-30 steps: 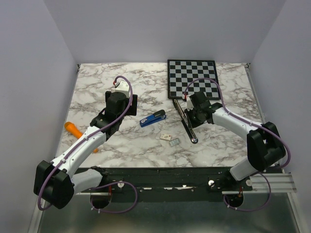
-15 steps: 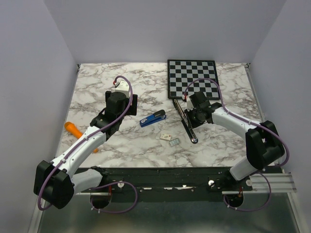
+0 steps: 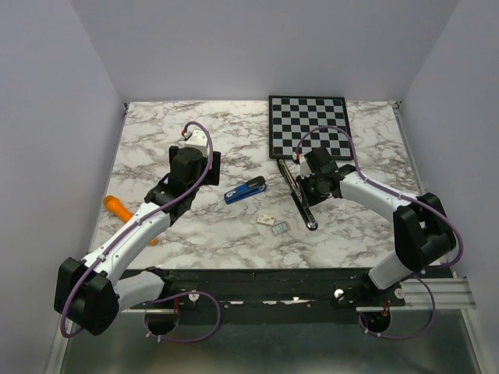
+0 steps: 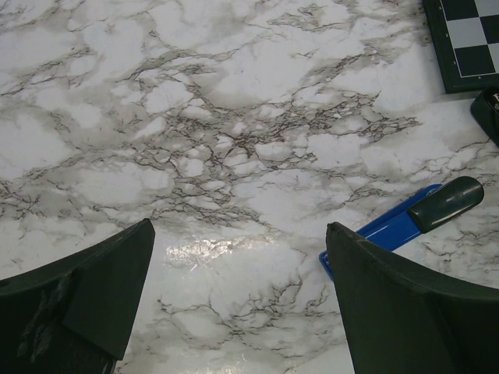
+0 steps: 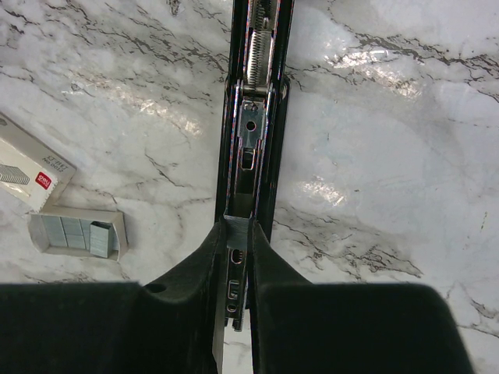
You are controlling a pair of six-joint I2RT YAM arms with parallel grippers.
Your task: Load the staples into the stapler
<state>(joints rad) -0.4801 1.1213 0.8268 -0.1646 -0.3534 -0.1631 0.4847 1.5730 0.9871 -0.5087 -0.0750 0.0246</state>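
The staples (image 5: pixel 237 225) are pinched between the narrowly set fingers of the right tool (image 5: pixel 238 243), at the magazine channel of the opened black stapler (image 5: pixel 251 132). Seating them and closing the stapler are judged to be left. Only the right wrist view shows this grip clearly; the tray of spare staples (image 5: pixel 76 234) is also seen in the top view. The left tool (image 4: pixel 238 304) is seen spread wide and empty above the tabletop (image 4: pixel 195 117), near a blue stapler (image 4: pixel 394 227).

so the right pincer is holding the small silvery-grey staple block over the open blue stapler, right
No: the right wrist view shows the right pincer holding the small silvery-grey block of staples over a long open black metal stapler, not a blue one.
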